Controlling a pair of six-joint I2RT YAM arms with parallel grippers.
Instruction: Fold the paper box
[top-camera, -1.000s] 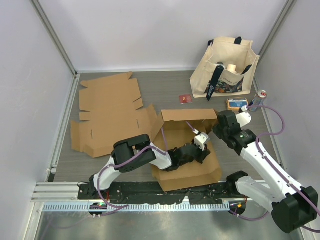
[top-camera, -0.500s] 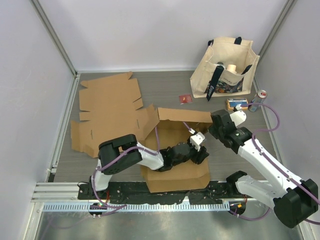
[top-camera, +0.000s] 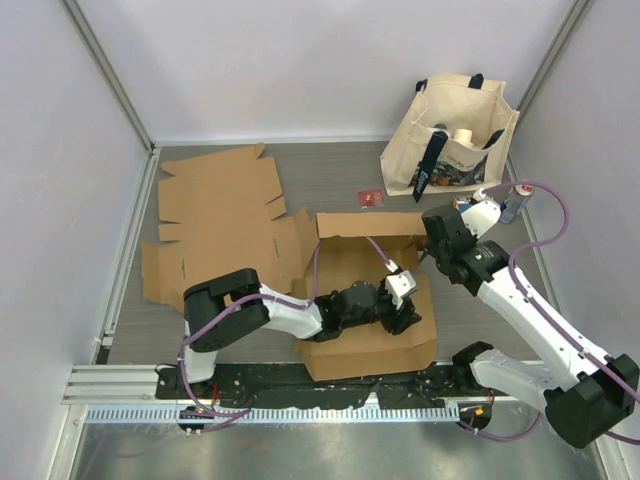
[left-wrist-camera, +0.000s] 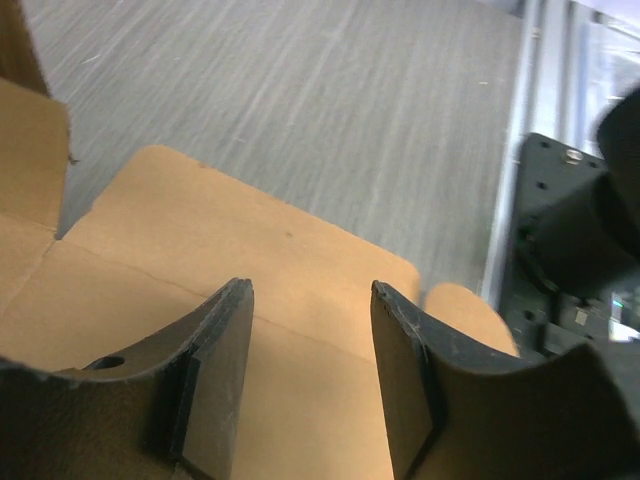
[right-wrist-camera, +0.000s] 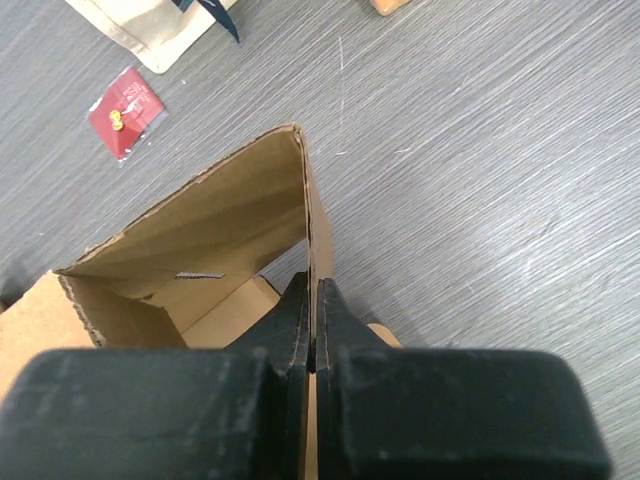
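Right tool (right-wrist-camera: 312, 305) was pinched tight on the raised flap (top-camera: 370, 226) of the paper box (top-camera: 370, 350), sitting at 6 o'clock on the desk (top-camera: 320, 175), while the left tool (left-wrist-camera: 310, 300) stood spread over its floor panel (left-wrist-camera: 170, 250), possibly not touching. With nothing pinning the base, a pull could drag the box or tear that flap. Bare room lay toward 12 o'clock; the tote bag (top-camera: 450, 135) crowded 1 o'clock.

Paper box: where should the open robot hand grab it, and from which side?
Probably the free top edge of the left flap, from above, a finger on each face: it looks tilted up and thin. The panel under the open left end effector lies flat, nothing to pinch. The right end effector pinches an upright wall.
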